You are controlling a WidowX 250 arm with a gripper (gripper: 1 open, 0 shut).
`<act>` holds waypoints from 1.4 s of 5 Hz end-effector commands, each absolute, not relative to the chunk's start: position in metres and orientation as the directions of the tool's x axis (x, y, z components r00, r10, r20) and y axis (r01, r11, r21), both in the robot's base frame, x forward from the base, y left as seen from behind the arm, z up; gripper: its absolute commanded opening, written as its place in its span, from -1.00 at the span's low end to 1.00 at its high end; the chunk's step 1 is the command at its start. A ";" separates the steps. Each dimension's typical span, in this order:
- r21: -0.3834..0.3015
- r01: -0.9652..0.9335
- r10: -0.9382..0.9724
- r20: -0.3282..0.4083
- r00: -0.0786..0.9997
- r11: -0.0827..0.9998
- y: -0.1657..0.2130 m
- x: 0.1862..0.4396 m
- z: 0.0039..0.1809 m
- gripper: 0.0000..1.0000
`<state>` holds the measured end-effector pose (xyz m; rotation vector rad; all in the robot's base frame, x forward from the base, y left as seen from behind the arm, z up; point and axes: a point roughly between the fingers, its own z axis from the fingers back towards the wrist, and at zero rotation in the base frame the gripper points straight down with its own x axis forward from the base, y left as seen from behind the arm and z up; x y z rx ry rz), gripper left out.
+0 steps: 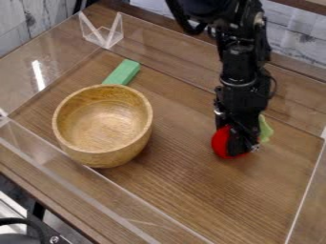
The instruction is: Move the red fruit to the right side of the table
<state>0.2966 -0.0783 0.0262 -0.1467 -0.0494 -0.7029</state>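
The red fruit [227, 143] sits low on the right half of the bench [192, 200], pinched in the hand [238, 136], which points straight down and is closed on it. A bit of light green shows beside the fingers, likely its leafy tip. Placement looks nearly done: the fruit is well right of the wooden bowl [102, 124] and the green block [122, 72]. What is left is 1 step, opening the hand and lifting clear.

Jaws closed on red fruit [227, 143] right of wooden bowl [102, 124], green block [122, 72] behind
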 end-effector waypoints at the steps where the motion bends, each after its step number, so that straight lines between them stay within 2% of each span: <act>1: -0.080 0.617 -0.604 0.140 0.785 0.783 -0.086 0.300 0.034 -1.00; 2: -0.073 0.571 -0.558 0.143 0.818 0.818 -0.089 0.301 0.029 -1.00; 3: -0.083 0.544 -0.531 0.139 0.836 0.835 -0.095 0.305 0.035 1.00; 5: -0.104 0.506 -0.493 0.124 0.861 0.856 -0.095 0.305 0.035 1.00; 6: -0.113 0.475 -0.463 0.116 0.879 0.873 -0.092 0.311 0.039 -1.00; 7: -0.123 0.446 -0.435 0.108 0.894 0.887 -0.089 0.316 0.043 1.00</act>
